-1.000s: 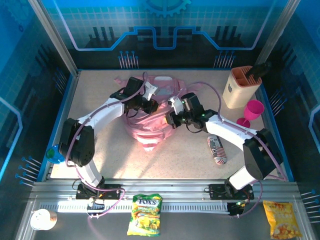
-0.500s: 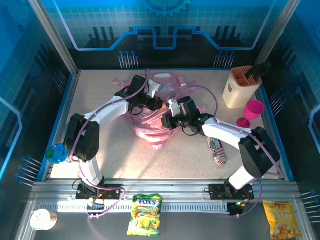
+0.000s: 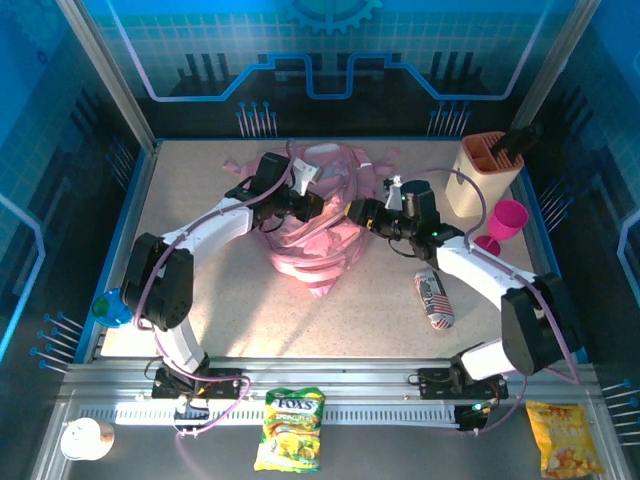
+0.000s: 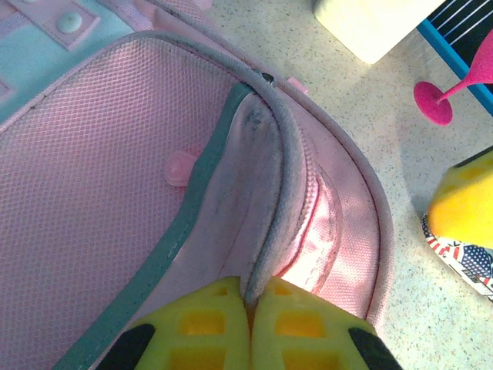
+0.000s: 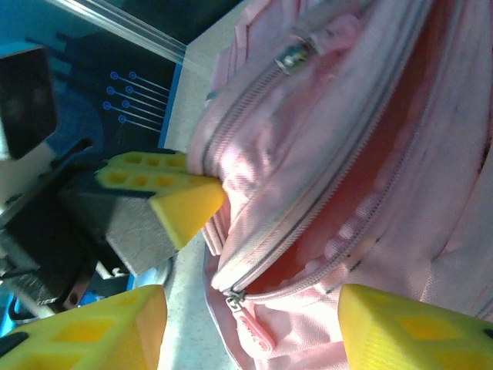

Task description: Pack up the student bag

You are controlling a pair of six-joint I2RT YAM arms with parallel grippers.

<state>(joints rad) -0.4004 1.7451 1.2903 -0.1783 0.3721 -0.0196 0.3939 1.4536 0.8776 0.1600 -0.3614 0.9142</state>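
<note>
The student bag (image 3: 312,228) lies in the middle of the table (image 3: 225,300), a little toward the far side. Its long axis runs from the far edge toward the arm bases, and its mouth is open. The left gripper (image 4: 250,299) is pinched closed on the grey-edged rim of this mouth and holds it up, so the pink mesh lining shows inside. The right gripper (image 5: 253,312) hovers just beside the bag, on its right side. Its 2 yellow fingers stand wide apart with nothing between them, and the open zip line is directly in front of it. So the bag lies to the left of this gripper, very close. Further out, a flag-printed can (image 3: 433,298) lies on the table to the right of the bag, beside the right arm (image 3: 480,268), with its long axis also about far-to-near. We judge that the right arm, being nearer and free, should fetch the can and close across its short side, while the left gripper holds the mouth open. A pink goblet (image 3: 503,222) and a tan holder (image 3: 485,172) stand in the far right corner.
</note>
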